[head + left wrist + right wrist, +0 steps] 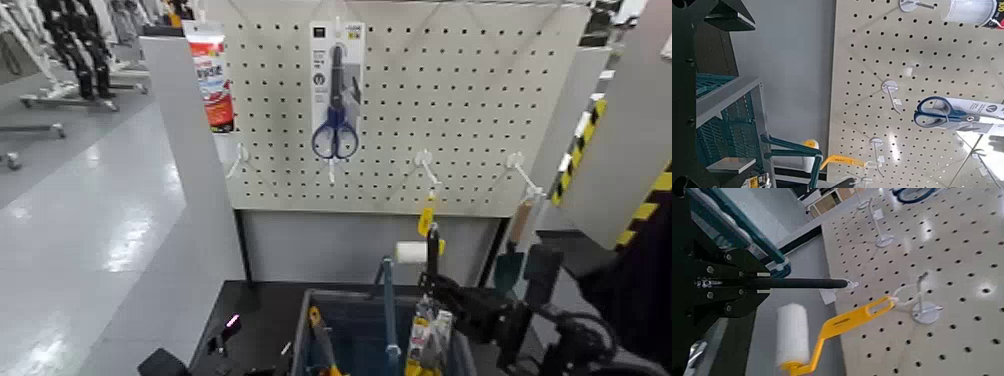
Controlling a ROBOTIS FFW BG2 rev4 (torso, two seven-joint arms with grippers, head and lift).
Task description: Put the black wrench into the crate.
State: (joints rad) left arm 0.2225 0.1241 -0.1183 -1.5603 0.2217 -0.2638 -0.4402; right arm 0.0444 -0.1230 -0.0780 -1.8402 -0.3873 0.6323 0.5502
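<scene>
Grey crate (352, 318), tools (436, 345) inside, right gripper (764, 283) near

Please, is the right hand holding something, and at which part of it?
Yes, the black wrench, gripped toward one end; its long handle sticks out from the right hand.
</scene>
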